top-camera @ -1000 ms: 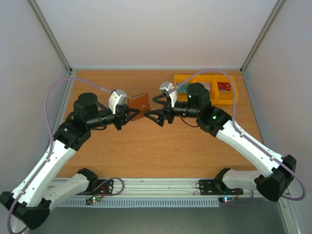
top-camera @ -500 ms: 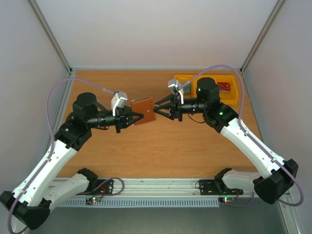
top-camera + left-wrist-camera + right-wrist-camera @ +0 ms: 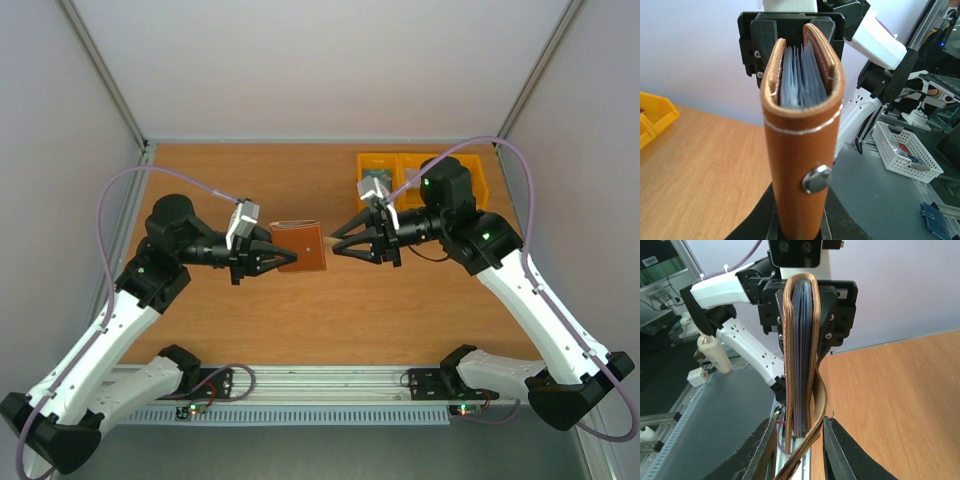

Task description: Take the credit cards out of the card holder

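Clamps the card holder (image 3: 300, 247) in the left hand (image 3: 284, 258) at its 9 o'clock end, folded and raised off the bench (image 3: 300, 320). Has its loose 3 o'clock flap between the fingers of the part-open right hand (image 3: 334, 243), spanning hand to hand.

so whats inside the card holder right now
Between the brown leather covers of the card holder, several thin blue-grey pocket layers show edge-on. No red or teal edge is visible. Anything deeper in the pockets is covered.
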